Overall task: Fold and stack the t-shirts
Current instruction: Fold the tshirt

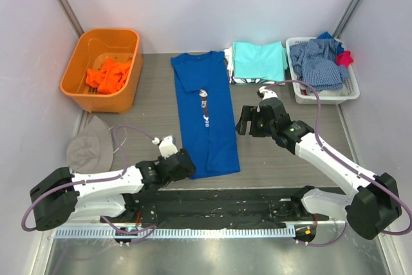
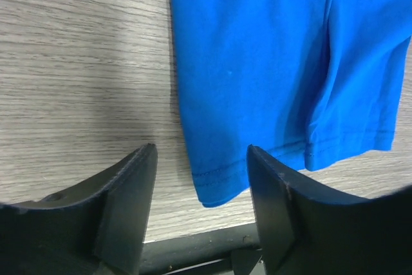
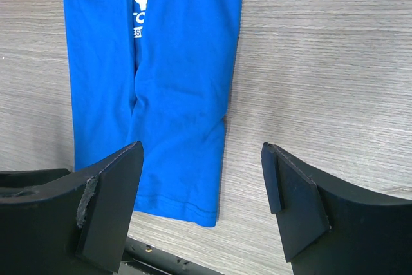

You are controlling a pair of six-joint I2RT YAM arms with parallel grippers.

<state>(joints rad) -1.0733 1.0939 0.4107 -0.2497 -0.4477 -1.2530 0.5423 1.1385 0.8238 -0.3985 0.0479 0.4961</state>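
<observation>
Two grippers, both empty. We're reading the blue t-shirt (image 1: 205,115) as lying mid-table, folded narrow, long axis running near-to-far. L gripper (image 2: 201,159), jaws part-open, is hovering over near-left hem corner, so it's the nearer arm. R gripper (image 1: 248,122), wide open, is hanging just right of shirt's mid-length.

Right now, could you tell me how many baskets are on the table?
2: the orange basket at the back left and the white basket at the back right.

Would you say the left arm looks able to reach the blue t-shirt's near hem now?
Probably yes: the left gripper sits open over that hem of the blue t-shirt, with nothing between them.
</observation>
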